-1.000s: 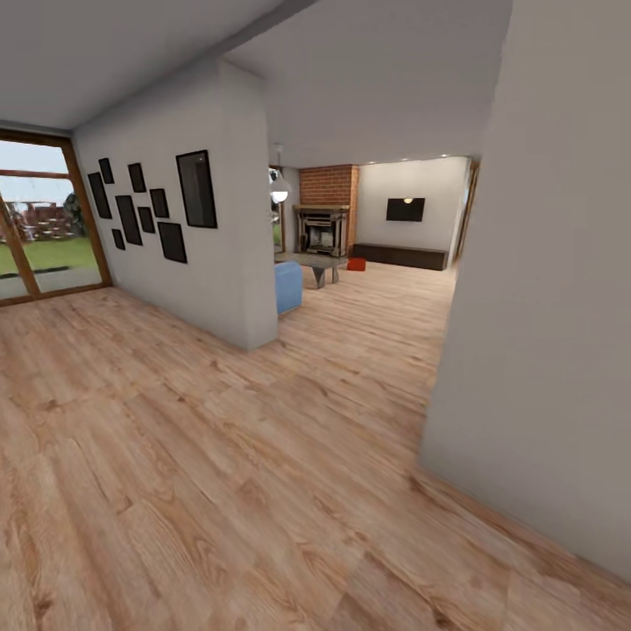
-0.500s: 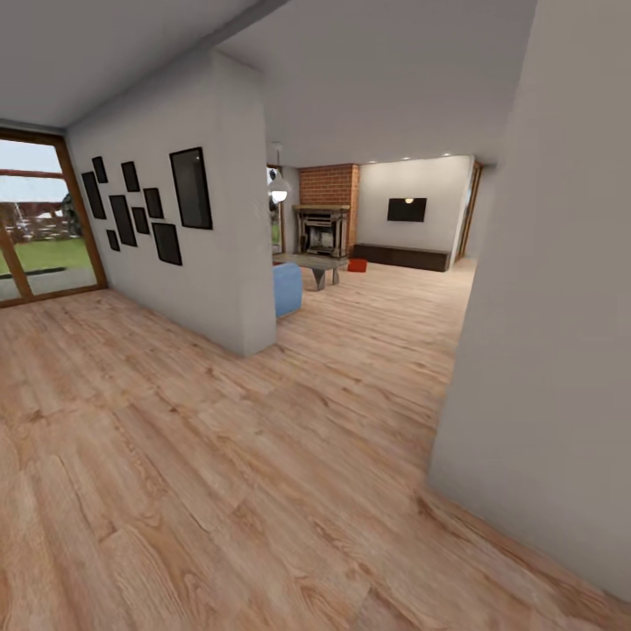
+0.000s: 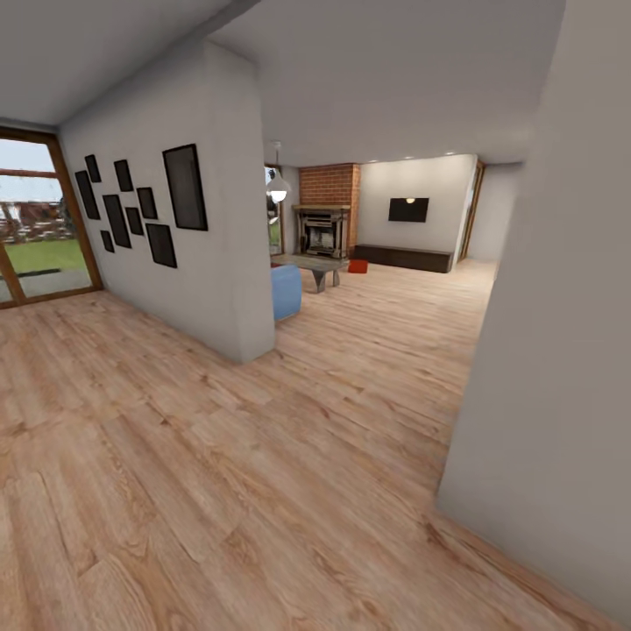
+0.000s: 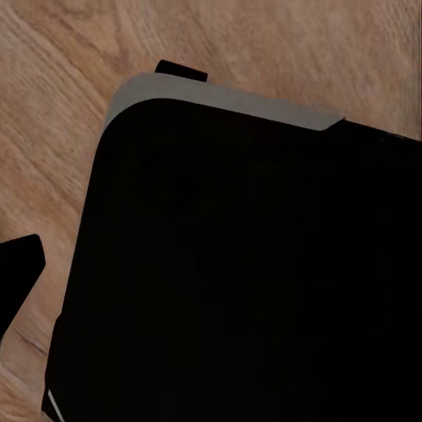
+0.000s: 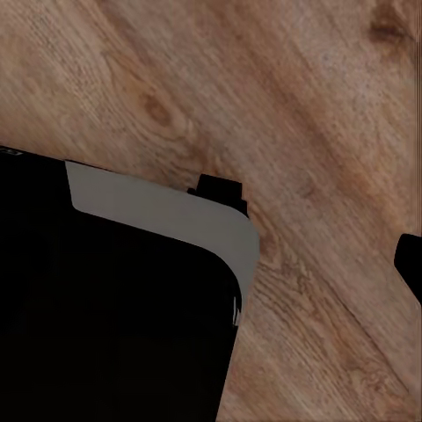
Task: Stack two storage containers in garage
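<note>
Transit phase, judging by distance: one red-orange storage container [image 3: 357, 265] sits on the far living room floor [image 3: 377, 324], beside the coffee table [image 3: 317, 263]. Second container unseen. Wrist cameras face planks and dark robot body; gripper states indeterminable.

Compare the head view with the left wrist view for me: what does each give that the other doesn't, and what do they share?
Head view alone: a red-orange storage container far ahead on the floor by the coffee table, the blue sofa, the brick fireplace, a wall TV, black picture frames and a glass door.

Left wrist view alone: a large black body with a grey rounded edge close under the camera.

Both: the light wood plank floor.
</note>
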